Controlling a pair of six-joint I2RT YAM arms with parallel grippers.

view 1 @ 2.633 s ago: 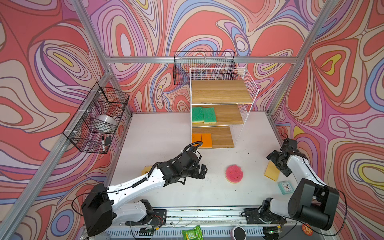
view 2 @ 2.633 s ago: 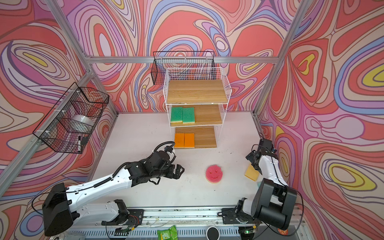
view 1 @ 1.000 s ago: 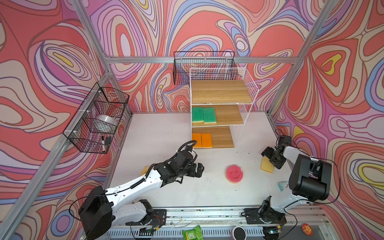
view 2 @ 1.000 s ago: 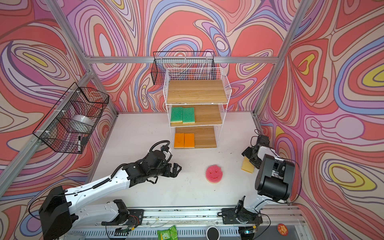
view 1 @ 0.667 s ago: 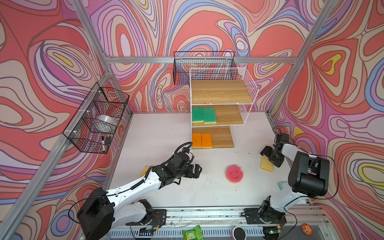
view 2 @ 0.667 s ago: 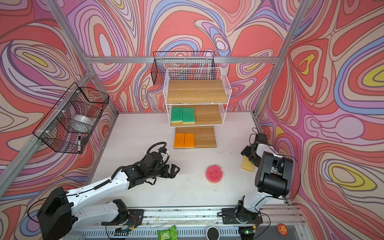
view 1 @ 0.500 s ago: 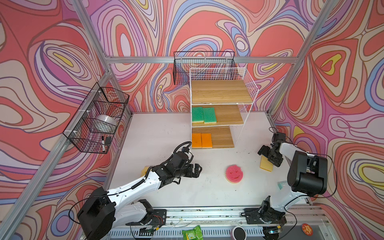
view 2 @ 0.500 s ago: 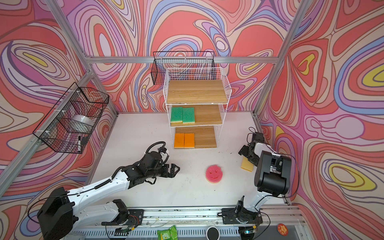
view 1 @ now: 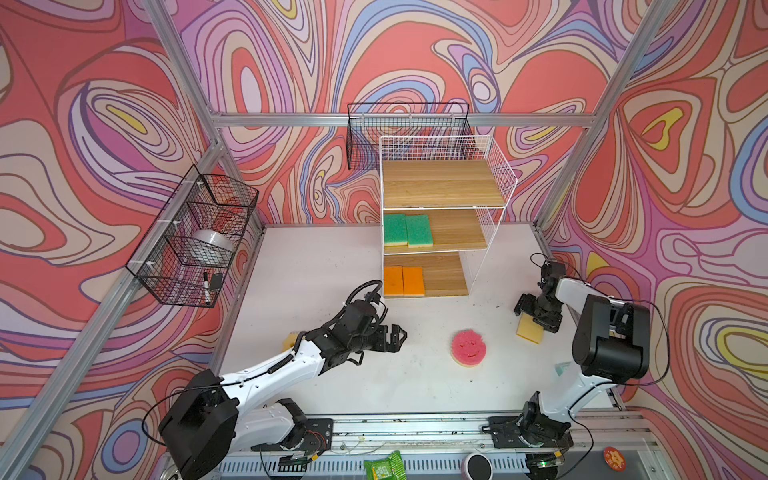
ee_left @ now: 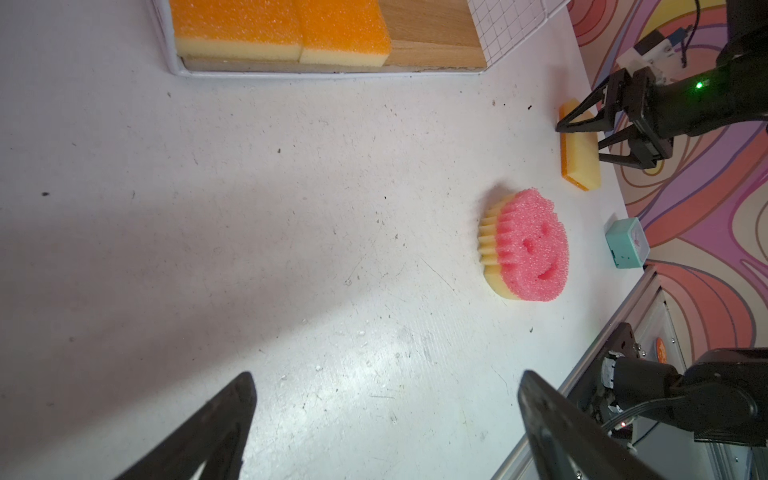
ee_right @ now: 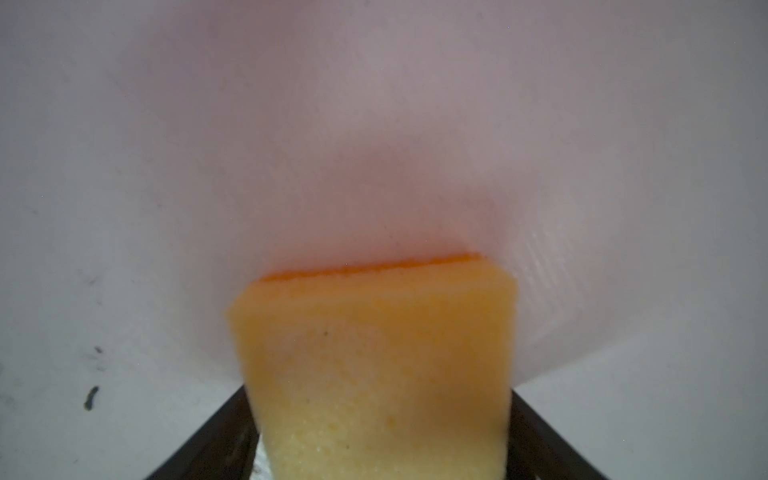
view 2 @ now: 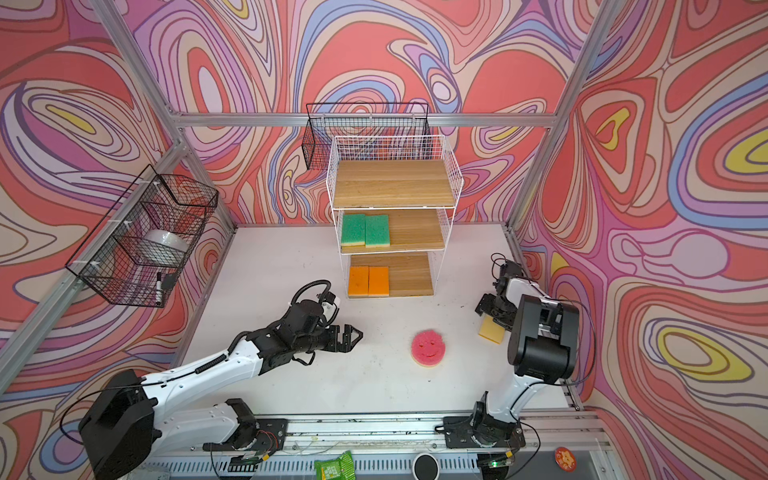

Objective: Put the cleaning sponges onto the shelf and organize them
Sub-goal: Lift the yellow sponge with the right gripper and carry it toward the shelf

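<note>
Only a yellow corner of one foam sponge (view 1: 289, 340) shows past the left arm (view 1: 282, 366); the left claw (view 1: 395, 335) hangs spread and empty. The right claw (ee_left: 579, 143) flanks a rectangular yellow sponge with orange scouring face (ee_right: 374, 365), blurred close up, lying on the white table (view 1: 316, 266) apart from the white wire-grid shelf (view 1: 494, 183); whether it squeezes, cannot tell.

Green sponges (view 1: 407, 230) on middle shelf (view 1: 440, 183) tier, orange sponges (view 1: 403, 281) on lowest; smiley sponge (view 1: 468, 348), yellow sponge (view 1: 528, 332) unshelved.

The smiley sponge (view 1: 468, 348) is pink, the orange-backed sponge (view 1: 529, 331) yellow.
</note>
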